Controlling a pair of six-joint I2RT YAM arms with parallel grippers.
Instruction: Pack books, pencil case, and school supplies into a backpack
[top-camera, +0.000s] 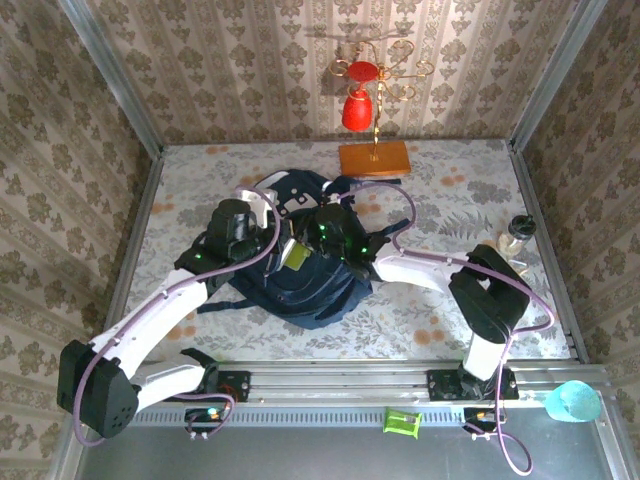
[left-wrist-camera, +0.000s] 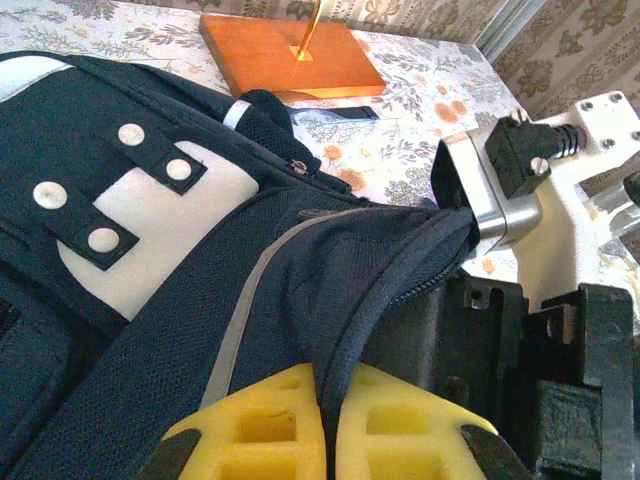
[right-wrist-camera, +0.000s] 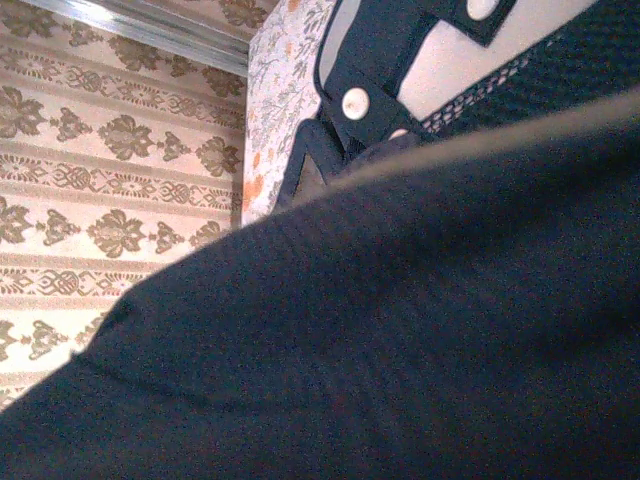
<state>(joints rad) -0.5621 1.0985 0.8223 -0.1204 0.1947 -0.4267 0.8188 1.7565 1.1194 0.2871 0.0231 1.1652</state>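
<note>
The backpack (top-camera: 300, 285) is laid at the centre of the tabletop (top-camera: 450, 200). A raised fold of its navy fabric is pinched between the closed yellow fingers of the left tool (left-wrist-camera: 328, 405). The right tool (top-camera: 335, 235) is held against the backpack at 3 o'clock of the left one. Its fingers are hidden by dark fabric, so open or closed cannot be told. An orange slab (top-camera: 374, 158) is seen at 12 o'clock of the backpack, and a small jar (top-camera: 517, 236) well apart at 3 o'clock.

arms (top-camera: 150, 335): white links, black joints | cables (top-camera: 412, 212): lilac | left tool (left-wrist-camera: 330, 410): yellow gridded pads (left-wrist-camera: 262, 432)
</note>
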